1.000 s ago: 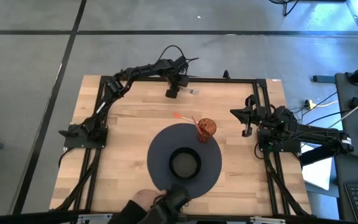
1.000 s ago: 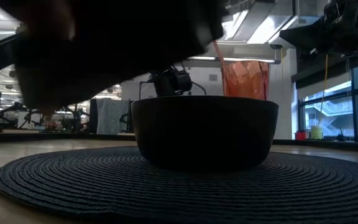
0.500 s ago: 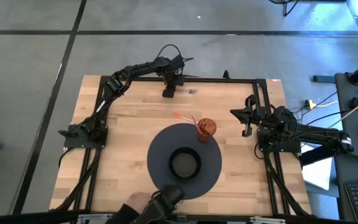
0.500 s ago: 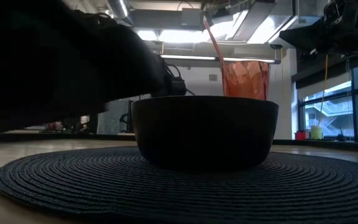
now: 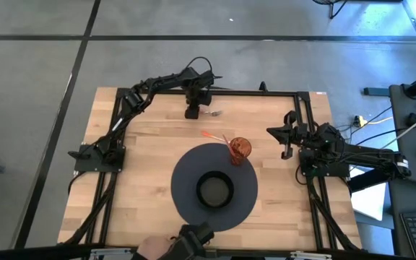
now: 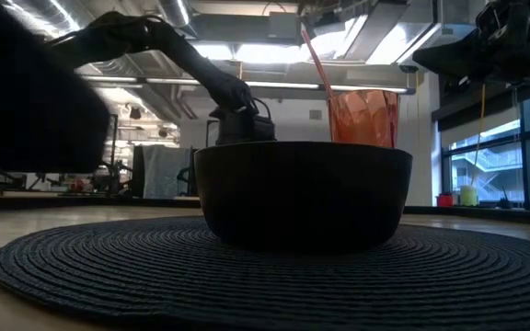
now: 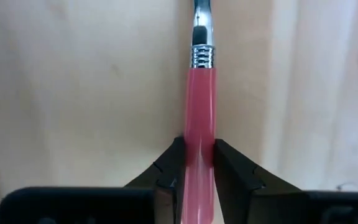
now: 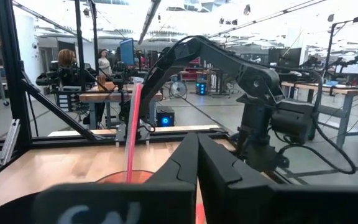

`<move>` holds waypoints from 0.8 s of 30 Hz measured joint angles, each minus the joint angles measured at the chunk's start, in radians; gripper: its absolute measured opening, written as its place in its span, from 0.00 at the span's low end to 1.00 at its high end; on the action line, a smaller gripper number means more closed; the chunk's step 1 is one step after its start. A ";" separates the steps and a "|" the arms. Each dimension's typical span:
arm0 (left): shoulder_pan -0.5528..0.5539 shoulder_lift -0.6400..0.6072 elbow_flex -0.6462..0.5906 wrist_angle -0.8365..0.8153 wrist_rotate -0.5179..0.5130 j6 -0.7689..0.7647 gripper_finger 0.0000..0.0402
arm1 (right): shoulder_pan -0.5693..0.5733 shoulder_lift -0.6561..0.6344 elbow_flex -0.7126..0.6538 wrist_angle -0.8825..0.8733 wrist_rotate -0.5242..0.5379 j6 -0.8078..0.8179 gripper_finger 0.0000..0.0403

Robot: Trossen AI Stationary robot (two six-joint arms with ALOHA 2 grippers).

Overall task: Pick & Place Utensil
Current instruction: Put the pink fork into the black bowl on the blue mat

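Your left gripper [image 5: 191, 112] is down at the far edge of the table [image 5: 143, 159], a bit left of centre, and its fingers [image 7: 169, 171] are clamped on the pink handle of the utensil [image 7: 201, 124]. The left wrist view shows both fingers pressed against the handle's sides, with the ribbed metal collar and shaft running on past the fingertips. The utensil lies flat on the wood; its metal end [image 5: 214, 112] sticks out just right of the gripper in the high view. Can't tell fork or spoon from these views, the head is too small. Your right gripper [image 5: 286, 152] is parked over the right side of the table with its fingers [image 8: 194, 165] squeezed together, holding nothing. Round dark placemat [image 5: 186, 177] sits near-centre with a black bowl [image 5: 214, 189] in its middle. An orange tumbler [image 5: 240, 149] stands at the mat's far-right rim with a red straw [image 6: 316, 60] leaning out of it. Another small orange piece [image 5: 209, 135] lies on the wood just left of the tumbler. A person's hand [image 5: 150, 248] is at the near table edge, touching nothing on the mat.
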 joint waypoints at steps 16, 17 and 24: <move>-0.041 -0.028 -0.006 0.014 -0.019 0.005 0.24 | 0.000 0.000 0.000 -0.013 -0.037 0.007 0.01; -0.048 -0.033 -0.006 0.019 -0.025 0.005 0.25 | 0.000 0.000 0.000 -0.013 -0.037 0.007 0.01; -0.072 -0.046 -0.005 0.033 -0.073 0.008 0.30 | 0.000 0.000 0.000 -0.011 -0.035 0.007 0.01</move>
